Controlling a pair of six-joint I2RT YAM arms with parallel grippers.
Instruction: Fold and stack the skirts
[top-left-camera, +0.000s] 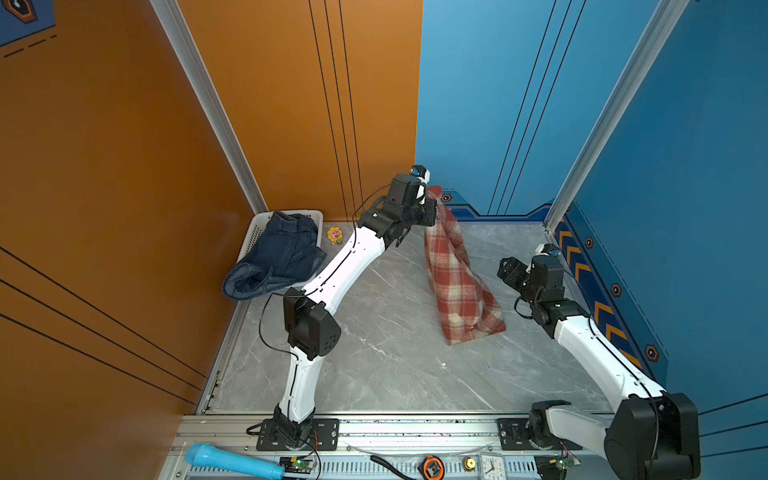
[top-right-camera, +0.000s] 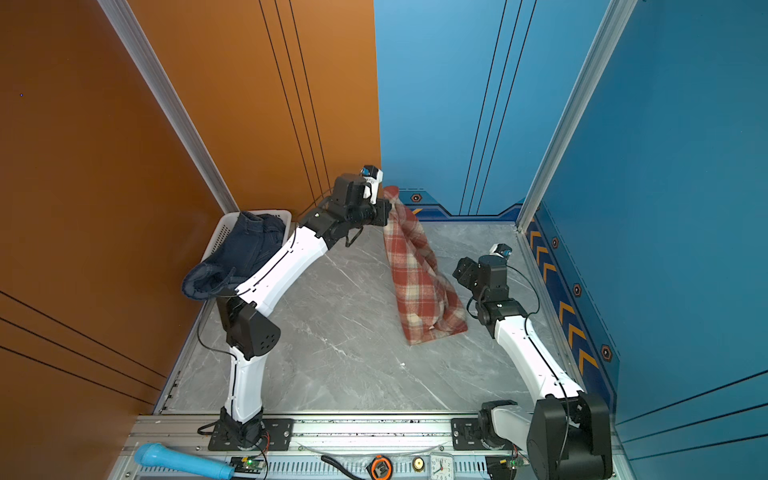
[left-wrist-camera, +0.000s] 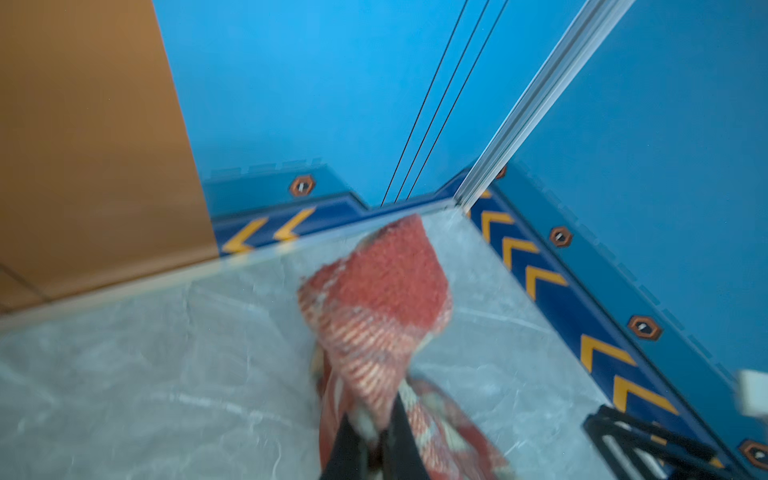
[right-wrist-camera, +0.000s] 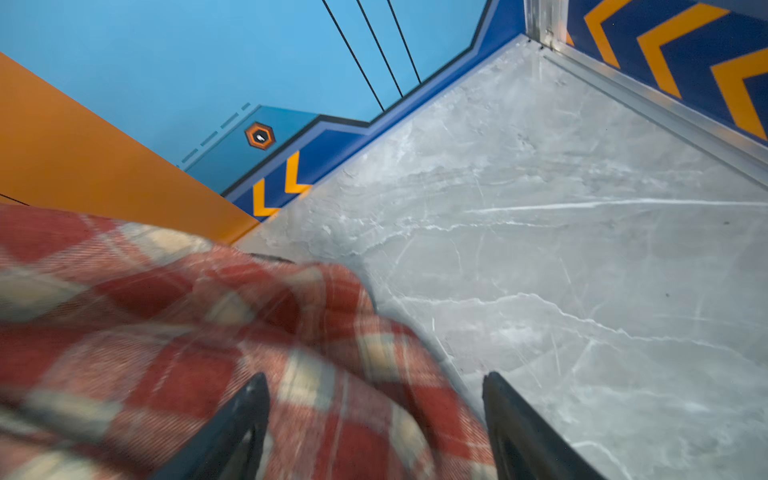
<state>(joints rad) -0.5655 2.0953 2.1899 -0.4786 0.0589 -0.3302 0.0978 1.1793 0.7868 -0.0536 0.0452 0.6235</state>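
Observation:
The red, cream and tan plaid skirt (top-left-camera: 457, 282) (top-right-camera: 419, 286) hangs from my left gripper (top-left-camera: 432, 208) (top-right-camera: 388, 212), which is raised at the back middle of the table. The skirt's lower end rests on the grey marble tabletop (top-left-camera: 395, 353). In the left wrist view the black fingers of the left gripper (left-wrist-camera: 374, 409) are shut on a bunch of plaid skirt (left-wrist-camera: 378, 307). My right gripper (top-left-camera: 505, 266) (top-right-camera: 461, 268) (right-wrist-camera: 376, 376) stands open just right of the hanging cloth, with the plaid skirt (right-wrist-camera: 166, 332) in front of its fingers. Dark blue denim skirts (top-left-camera: 278, 257) (top-right-camera: 241, 253) lie heaped in the basket.
The white perforated basket (top-left-camera: 257, 226) (top-right-camera: 222, 230) sits at the back left corner, with denim spilling over its front rim. A small flower toy (top-left-camera: 335, 235) lies beside it. A blue microphone (top-left-camera: 232, 461), a tape measure (top-left-camera: 433, 467) and a clock (top-left-camera: 492, 467) lie on the front rail.

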